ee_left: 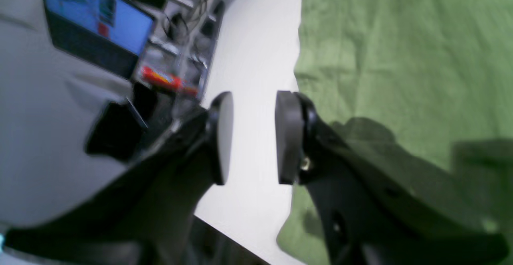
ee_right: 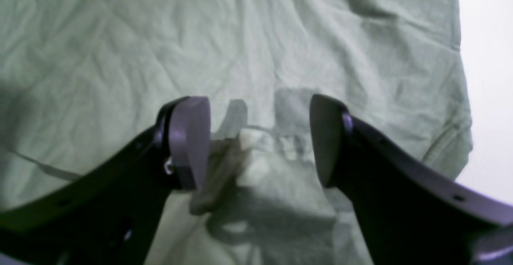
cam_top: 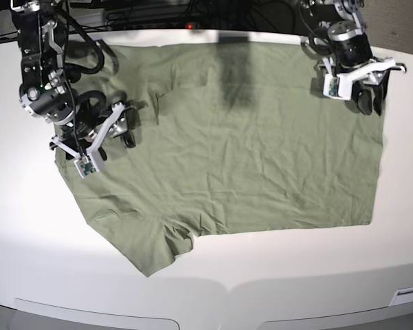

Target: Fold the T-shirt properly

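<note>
The sage-green T-shirt (cam_top: 248, 151) lies spread flat and wrinkled on the white table, sleeves toward the left of the base view and hem toward the right. My left gripper (cam_top: 369, 96) hovers at the shirt's far right corner. In the left wrist view my left gripper (ee_left: 253, 108) stands open over bare table, right beside the shirt's edge (ee_left: 400, 56), with nothing between its pads. My right gripper (cam_top: 122, 127) hangs over the shirt's left end. In the right wrist view my right gripper (ee_right: 258, 130) stands wide open above the cloth (ee_right: 120, 56), with a small raised fold below the gap.
The white table (cam_top: 261, 282) shows a wide bare strip in front of the shirt and on both sides. Cables (cam_top: 158, 14) run along the back edge. A blue-lit screen (ee_left: 96, 20) and clutter sit beyond the table's edge in the left wrist view.
</note>
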Robot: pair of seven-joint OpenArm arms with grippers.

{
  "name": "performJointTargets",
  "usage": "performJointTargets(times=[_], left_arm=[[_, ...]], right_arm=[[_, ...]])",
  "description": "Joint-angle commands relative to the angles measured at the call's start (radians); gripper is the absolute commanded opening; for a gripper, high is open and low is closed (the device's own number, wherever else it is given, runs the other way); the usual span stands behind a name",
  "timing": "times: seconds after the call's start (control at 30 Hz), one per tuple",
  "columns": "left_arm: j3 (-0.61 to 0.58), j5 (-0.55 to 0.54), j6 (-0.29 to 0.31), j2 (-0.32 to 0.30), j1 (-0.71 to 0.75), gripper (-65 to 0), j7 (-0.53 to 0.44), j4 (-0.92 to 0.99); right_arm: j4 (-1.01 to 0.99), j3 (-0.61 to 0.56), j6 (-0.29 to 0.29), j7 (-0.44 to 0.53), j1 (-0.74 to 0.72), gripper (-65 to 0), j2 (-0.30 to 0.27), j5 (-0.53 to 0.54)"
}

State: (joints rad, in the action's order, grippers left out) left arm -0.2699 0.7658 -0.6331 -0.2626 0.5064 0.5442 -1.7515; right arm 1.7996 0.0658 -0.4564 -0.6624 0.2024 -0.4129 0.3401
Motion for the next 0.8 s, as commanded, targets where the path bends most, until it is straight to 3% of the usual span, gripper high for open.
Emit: performJointTargets(times=[0.0,0.1,0.2,0.4,0.57,0.77], left_arm=[[0.002,-0.041,0.056,-0.005,-0.027,-44.1,0.027,-0.016],[0.002,-0.171,0.222,-0.006,-0.108,-38.0,0.085,-0.016],[0.002,-0.198,0.291,-0.006,-0.19,-36.4,0.092,-0.016],[0.002,-0.128,0.233,-0.006,-0.258,-36.4,0.167,-0.016],[0.002,-0.051,0.22,-0.004,-0.257,-36.4,0.167,-0.016],[0.002,-0.048,0.122,-0.004,-0.257,-36.4,0.18,-0.016]], right_arm=[[0.016,0.006,0.0,0.019,-0.009,-26.4,-0.01,0.013],[0.016,0.006,0.0,0.017,-0.018,-26.4,-0.01,0.008],[0.016,0.006,0.001,0.014,-0.034,-26.4,-0.011,0.008],[0.016,0.006,0.0,0.012,-0.042,-26.4,-0.01,0.001],[0.016,0.006,0.0,0.011,-0.042,-26.4,-0.009,0.0],[0.016,0.006,0.0,-0.031,-0.041,-26.4,0.04,0.0]])
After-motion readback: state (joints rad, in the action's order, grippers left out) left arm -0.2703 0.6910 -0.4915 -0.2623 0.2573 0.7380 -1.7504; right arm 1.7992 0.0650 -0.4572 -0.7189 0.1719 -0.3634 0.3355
